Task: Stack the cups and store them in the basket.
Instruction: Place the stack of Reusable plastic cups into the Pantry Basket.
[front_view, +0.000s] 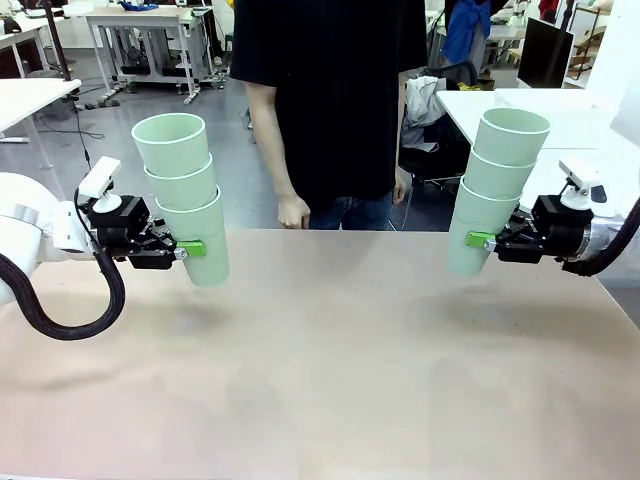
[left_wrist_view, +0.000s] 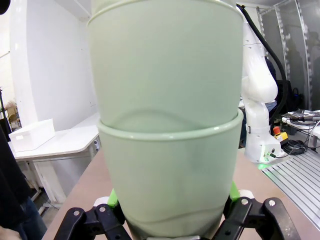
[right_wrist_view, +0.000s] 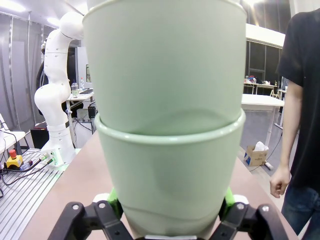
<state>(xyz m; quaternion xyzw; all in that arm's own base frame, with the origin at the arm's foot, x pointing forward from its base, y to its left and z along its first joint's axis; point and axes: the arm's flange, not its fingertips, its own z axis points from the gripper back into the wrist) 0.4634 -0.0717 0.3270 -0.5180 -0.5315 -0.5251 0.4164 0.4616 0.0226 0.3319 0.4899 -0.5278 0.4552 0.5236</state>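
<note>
Two stacks of three pale mint-green cups hang above the table. My left gripper (front_view: 190, 251) is shut on the bottom cup of the left stack (front_view: 185, 195), which leans slightly left. My right gripper (front_view: 478, 241) is shut on the bottom cup of the right stack (front_view: 495, 185), which leans slightly right. Close up, the left stack (left_wrist_view: 167, 125) sits between green pads (left_wrist_view: 113, 198), and the right stack (right_wrist_view: 167, 125) sits between green pads (right_wrist_view: 113, 196) as well. The basket is out of view.
A person in a black shirt (front_view: 335, 100) stands at the far edge, one hand (front_view: 293, 212) hanging near the tan table (front_view: 320, 370). A small white box (left_wrist_view: 31, 135) rests on a side table. White tables stand behind on both sides.
</note>
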